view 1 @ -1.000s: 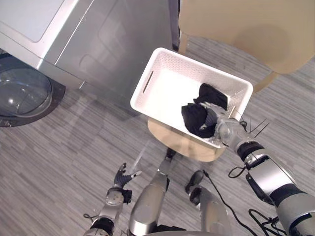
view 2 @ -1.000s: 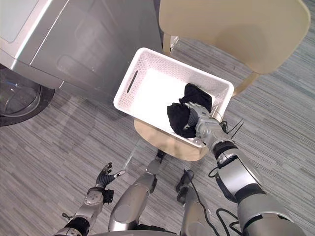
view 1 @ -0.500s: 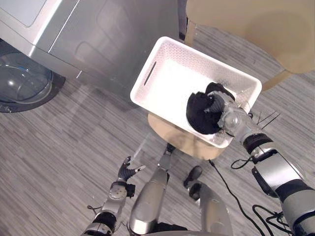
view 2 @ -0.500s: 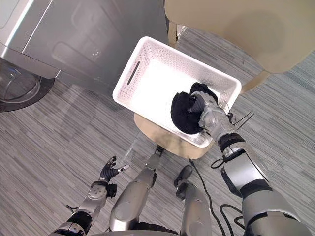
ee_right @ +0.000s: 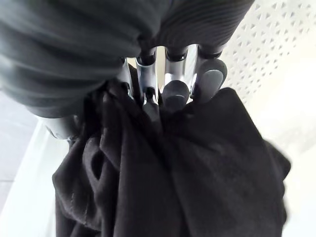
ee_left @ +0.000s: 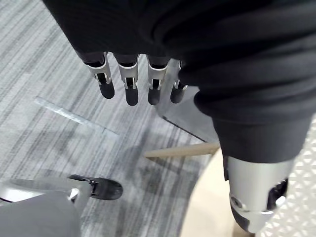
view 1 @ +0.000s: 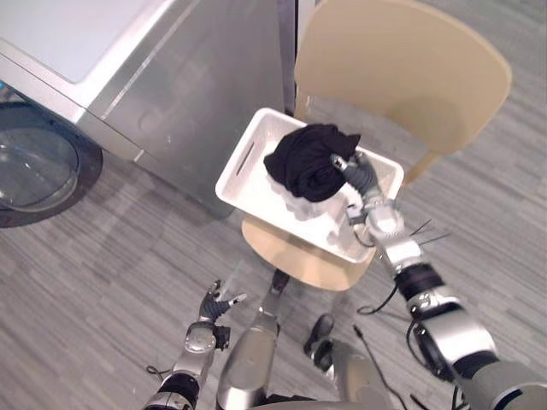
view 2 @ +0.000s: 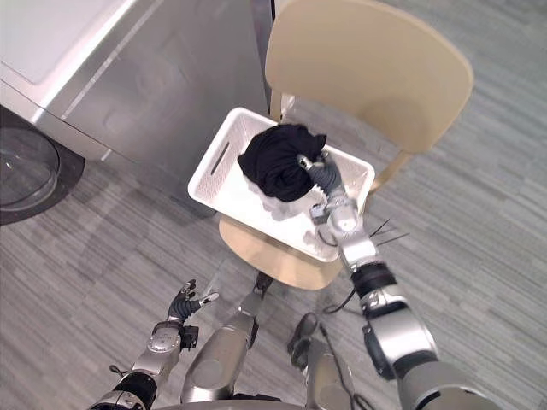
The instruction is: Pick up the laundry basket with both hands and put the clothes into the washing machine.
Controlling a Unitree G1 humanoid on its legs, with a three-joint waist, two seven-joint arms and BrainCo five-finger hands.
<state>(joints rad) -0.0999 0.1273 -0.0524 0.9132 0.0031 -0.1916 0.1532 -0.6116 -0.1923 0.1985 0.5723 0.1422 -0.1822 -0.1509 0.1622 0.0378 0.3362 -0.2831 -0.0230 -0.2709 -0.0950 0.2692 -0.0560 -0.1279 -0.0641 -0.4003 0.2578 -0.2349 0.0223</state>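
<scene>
- Chair (view 1: pixel 402 68), tan curved wood, 12 o'clock behind perforated white basket (view 1: pixel 239 166); steel washing machine (view 1: pixel 188 85) at 10.
- Soft black clothes (view 1: pixel 308 158) clenched in right hand (view 1: pixel 363 184).
- Relaxed left hand (view 1: pixel 215 306) at 7.

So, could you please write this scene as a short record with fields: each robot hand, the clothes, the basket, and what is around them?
right robot hand: shut on the black clothes, holding them above the basket
left robot hand: open, holds nothing, low near the floor
black clothes: one bunched dark bundle, hanging from the right robot hand
laundry basket: white, perforated, standing on the chair seat; neither hand on it
chair: light wood, backrest behind the basket
washing machine: grey, to the robot's left of the basket
</scene>
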